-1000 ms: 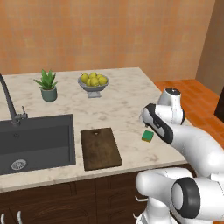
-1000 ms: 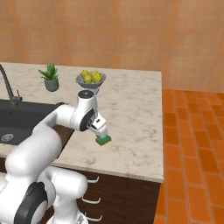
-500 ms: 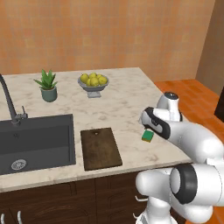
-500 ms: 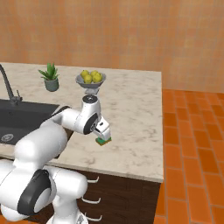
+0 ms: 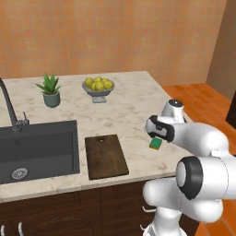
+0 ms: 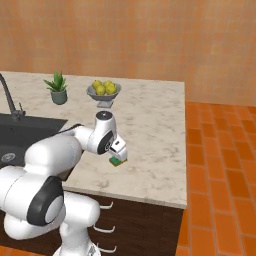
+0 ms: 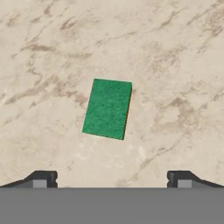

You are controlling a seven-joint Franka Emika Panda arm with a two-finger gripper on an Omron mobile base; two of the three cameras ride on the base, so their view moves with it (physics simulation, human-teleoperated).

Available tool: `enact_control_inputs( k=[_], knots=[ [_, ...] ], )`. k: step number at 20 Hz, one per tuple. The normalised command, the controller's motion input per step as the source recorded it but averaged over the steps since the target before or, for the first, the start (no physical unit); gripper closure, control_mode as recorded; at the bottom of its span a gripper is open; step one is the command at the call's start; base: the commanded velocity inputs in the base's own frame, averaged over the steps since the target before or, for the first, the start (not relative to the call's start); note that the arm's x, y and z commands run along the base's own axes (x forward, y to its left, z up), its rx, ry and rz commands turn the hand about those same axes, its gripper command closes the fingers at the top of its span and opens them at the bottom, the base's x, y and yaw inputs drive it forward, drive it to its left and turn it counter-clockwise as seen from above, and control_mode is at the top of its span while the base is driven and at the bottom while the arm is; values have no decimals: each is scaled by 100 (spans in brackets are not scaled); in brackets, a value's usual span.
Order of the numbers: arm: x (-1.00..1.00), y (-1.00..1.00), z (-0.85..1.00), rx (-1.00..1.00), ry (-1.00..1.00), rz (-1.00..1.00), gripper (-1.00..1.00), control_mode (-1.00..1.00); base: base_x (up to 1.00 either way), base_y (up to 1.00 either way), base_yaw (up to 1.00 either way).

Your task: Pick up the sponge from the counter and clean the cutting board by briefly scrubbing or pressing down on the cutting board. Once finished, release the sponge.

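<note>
Since the small green-topped rectangular sponge (image 7: 107,108) lies mid-frame on the beige marble bench (image 7: 175,52), lower the open jaws straight astride it.

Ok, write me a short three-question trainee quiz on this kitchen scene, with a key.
1. True or false: the small green-topped rectangular sponge lies on the dark brown wooden cutting board.
2. Which sits nearest the steel faucet? A the potted green plant B the grey bowl of yellow fruit C the sponge
3. Fill in: the two-finger gripper hovers over the sponge with its fingers ____.

Key: 1 false, it lies on the beige marble counter; 2 A; 3 open.
</note>
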Motion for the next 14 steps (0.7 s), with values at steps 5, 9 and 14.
enact_control_inputs(
  k=[5, 9, 14],
  knots=[
    [22, -3, -12, 0, 0, 0, -100, -100, 0, 0, 0],
    [9, -10, -16, 0, 0, 0, -100, -100, 0, 0, 0],
    [13, -3, -17, 0, 0, 0, -100, -100, 0, 0, 0]
  ],
)
